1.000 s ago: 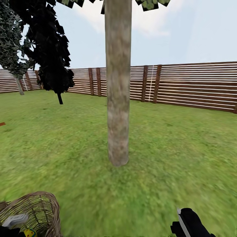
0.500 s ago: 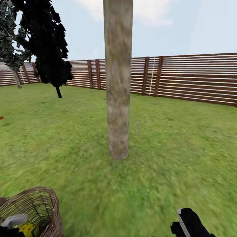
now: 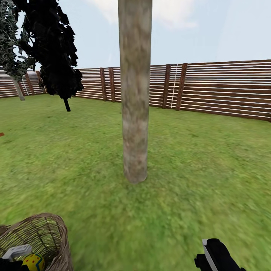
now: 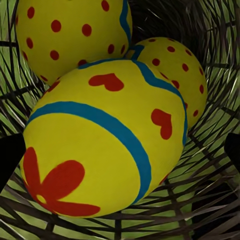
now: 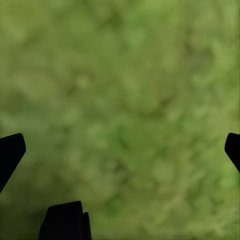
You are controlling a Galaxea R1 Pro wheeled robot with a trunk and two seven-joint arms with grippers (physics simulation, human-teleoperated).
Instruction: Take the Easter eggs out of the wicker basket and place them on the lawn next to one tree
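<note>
The wicker basket sits at the lower left of the head view, with one yellow Easter egg showing inside it. In the left wrist view three Easter eggs lie together in the basket: the nearest, one behind it and one beside it. My left gripper is open inside the basket, its dark fingertips wide apart on either side of the nearest egg. The tree stands on the lawn straight ahead. My right gripper is open over bare grass.
A brown slatted fence closes the garden at the back. A dark cypress and another tree stand at the far left. My right arm shows at the lower right. Open grass surrounds the trunk.
The head view shifted a second ago, so the trunk's foot sits slightly higher and more of the basket and its egg show. Since half a second ago nothing has visibly moved.
</note>
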